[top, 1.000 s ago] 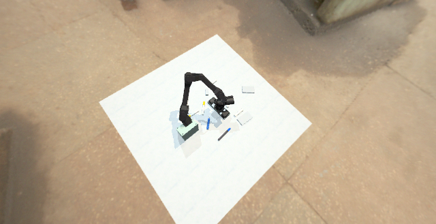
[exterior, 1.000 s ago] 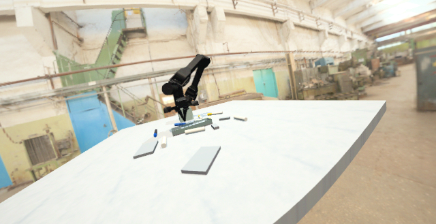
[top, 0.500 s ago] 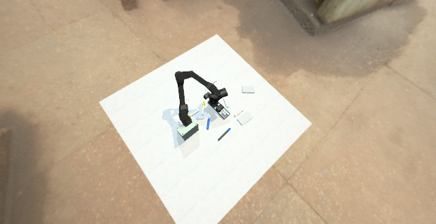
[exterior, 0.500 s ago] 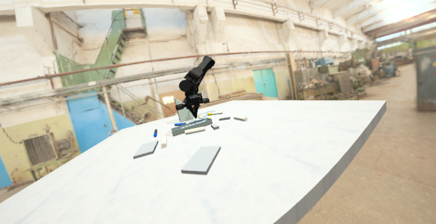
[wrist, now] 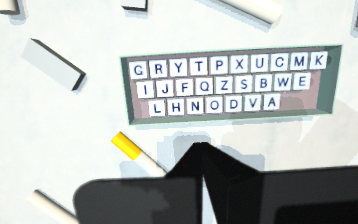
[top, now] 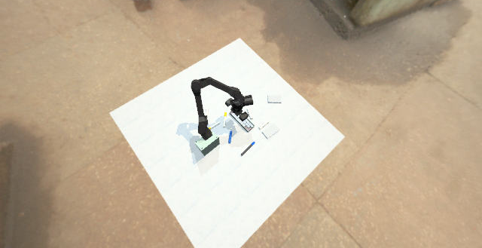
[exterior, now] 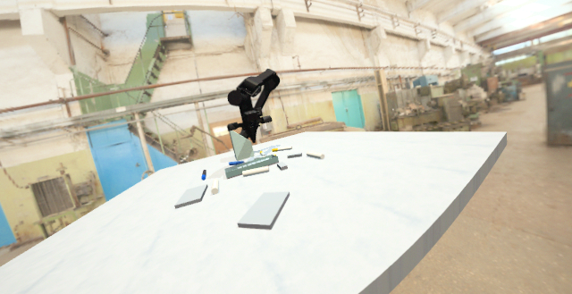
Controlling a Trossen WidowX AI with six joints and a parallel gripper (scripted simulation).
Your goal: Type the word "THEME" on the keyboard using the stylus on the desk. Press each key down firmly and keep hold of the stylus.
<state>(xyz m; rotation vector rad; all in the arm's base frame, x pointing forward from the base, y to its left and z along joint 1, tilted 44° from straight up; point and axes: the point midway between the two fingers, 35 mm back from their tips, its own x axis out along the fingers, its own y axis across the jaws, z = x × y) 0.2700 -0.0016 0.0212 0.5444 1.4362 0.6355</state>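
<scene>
The keyboard (top: pixel 247 127) (exterior: pixel 252 167) (wrist: pixel 328 90) is a long green-rimmed tray with three rows of white letter keys. In the wrist view the T, H, E and M keys are all visible. My gripper (exterior: pixel 254 141) (wrist: pixel 200 149) is shut, with no stylus visible between its fingers. Its tips appear just below the keyboard's lower rim in the wrist view, under the O key; their exact height is unclear. A thin white stick with a yellow end (top: pixel 225 114) (wrist: pixel 126 146) lies left of the fingers. Which stick or pen is the stylus cannot be told.
A blue marker (top: pixel 230 137) (exterior: pixel 236 163) and a black pen with a blue end (top: pixel 248 148) (exterior: pixel 204 174) lie on the table. A small grey block (wrist: pixel 52 64) lies left of the keyboard. Pale cylinders (exterior: pixel 256 171) (wrist: pixel 252 10) and two flat grey slabs lie beyond it.
</scene>
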